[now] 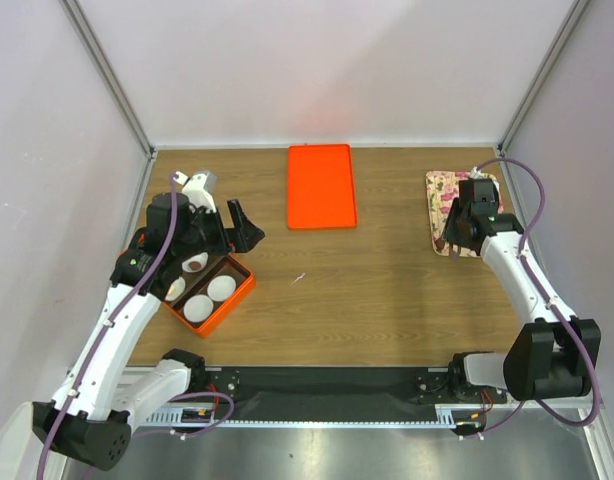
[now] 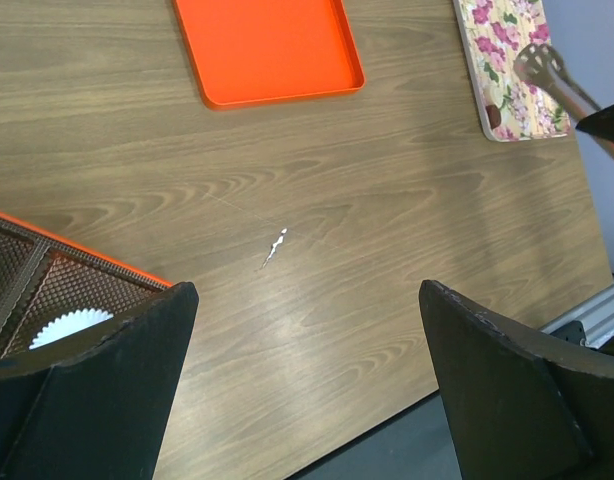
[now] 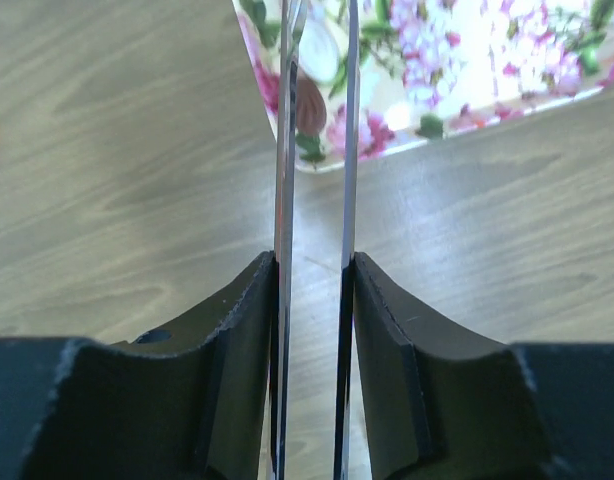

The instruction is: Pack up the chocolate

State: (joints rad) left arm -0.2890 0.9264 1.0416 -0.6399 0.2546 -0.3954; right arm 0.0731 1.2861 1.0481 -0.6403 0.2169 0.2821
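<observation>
Nearest the arm bases, on the left of the worktop [image 1: 367,290], an orange box [image 1: 239,292] is seen. It is divided into compartments, several fitted with round, pleated white paper cups [image 1: 222,288]. A brown lump appears to be seated in one cup [image 1: 195,264], though it is too small for certainty. Over the box's far side, the left arm's fingers [image 2: 107,380] are spread wide apart with nothing between them.

Further out on the right, the right arm's fingers [image 3: 237,340] are clamped on thin metal tongs [image 3: 347,150]. The blades reach over the near corner of the floral plate [image 3: 487,70]. A dark chocolate [image 3: 309,105] lies there at the plate's edge, in line with the gap between the blades; whether it is touched cannot be told.

The piece is judged light and stiff, yet easily marked or cracked, and smooth enough to slip from polished steel. It would best be taken across its widest middle with gentle pressure. The plate is glossy and rectangular, with a raised rim.

Furthest off, a flat orange tray [image 1: 321,186] with a low lip lies on the wood-grain surface.
</observation>
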